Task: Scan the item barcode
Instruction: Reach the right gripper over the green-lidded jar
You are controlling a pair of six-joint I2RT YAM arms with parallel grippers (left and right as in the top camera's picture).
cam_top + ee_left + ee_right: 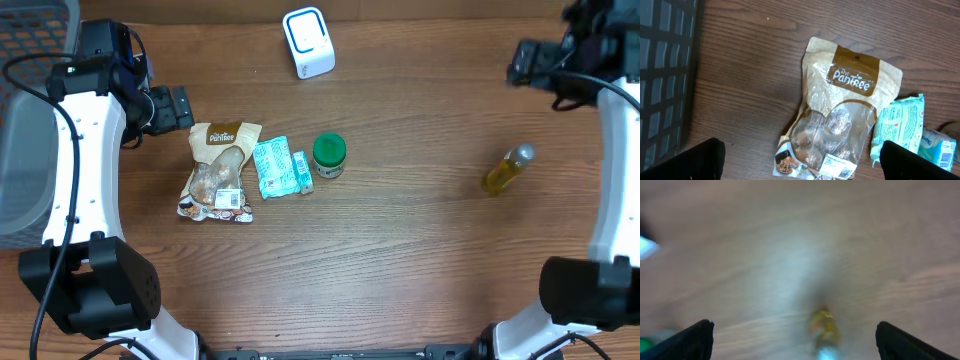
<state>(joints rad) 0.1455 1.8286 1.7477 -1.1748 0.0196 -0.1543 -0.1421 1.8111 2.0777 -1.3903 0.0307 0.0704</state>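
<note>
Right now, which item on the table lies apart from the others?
The yellow bottle, standing alone; the snack bag, larger teal pack and green-lidded jar sit clustered together.

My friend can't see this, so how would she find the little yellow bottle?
Look across the wooden table to its right half, far from the cluster of packets by the green-lidded jar. The yellow bottle stands upright there, all alone. It is the only yellow thing, with a pale cap.
</note>
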